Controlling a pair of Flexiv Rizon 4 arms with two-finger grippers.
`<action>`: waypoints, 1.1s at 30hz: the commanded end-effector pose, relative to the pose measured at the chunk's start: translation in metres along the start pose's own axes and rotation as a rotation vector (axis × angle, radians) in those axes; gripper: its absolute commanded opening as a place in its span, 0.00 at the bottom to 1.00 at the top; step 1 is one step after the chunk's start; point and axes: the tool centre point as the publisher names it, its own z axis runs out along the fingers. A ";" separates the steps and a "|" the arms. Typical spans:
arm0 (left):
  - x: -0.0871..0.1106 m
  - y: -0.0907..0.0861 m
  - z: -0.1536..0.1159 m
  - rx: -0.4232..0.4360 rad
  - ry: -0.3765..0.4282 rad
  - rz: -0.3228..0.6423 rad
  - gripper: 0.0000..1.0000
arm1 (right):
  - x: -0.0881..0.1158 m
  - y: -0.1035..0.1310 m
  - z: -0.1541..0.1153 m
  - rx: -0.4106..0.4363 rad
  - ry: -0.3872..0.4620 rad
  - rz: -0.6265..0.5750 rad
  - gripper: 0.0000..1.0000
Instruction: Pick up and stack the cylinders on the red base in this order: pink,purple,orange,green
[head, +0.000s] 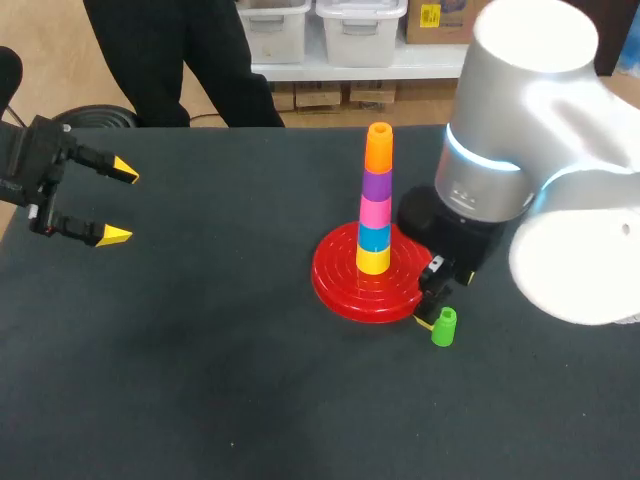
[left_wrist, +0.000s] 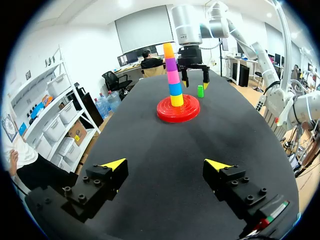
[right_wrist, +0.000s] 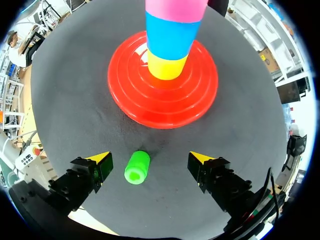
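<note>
Green cylinder (head: 443, 327) beside stacked red base (head: 335, 281)

The base (head: 340, 282) is sitting on the table (head: 200, 360), a little toward three o'clock from its middle. A stack of five cylinders (head: 376, 200) is standing on the base's centre, one on top of another. The loose cylinder (head: 444, 327) is standing on the table at about four o'clock from the base, just beside its rim. The right gripper (right_wrist: 150, 158) is hanging over it, its spread fingers flanking the cylinder without touching. The left gripper (head: 120, 204) is hovering well apart at nine o'clock, by the table's edge.
</note>
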 end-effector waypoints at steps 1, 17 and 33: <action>0.001 -0.001 0.000 -0.002 -0.001 0.002 1.00 | 0.003 0.001 0.004 -0.009 0.005 0.002 1.00; 0.001 -0.001 0.000 -0.002 -0.001 0.002 1.00 | 0.010 0.001 0.011 -0.022 -0.002 0.012 1.00; 0.001 -0.001 0.000 -0.002 -0.001 0.002 1.00 | 0.013 0.001 0.017 -0.025 -0.009 0.021 0.12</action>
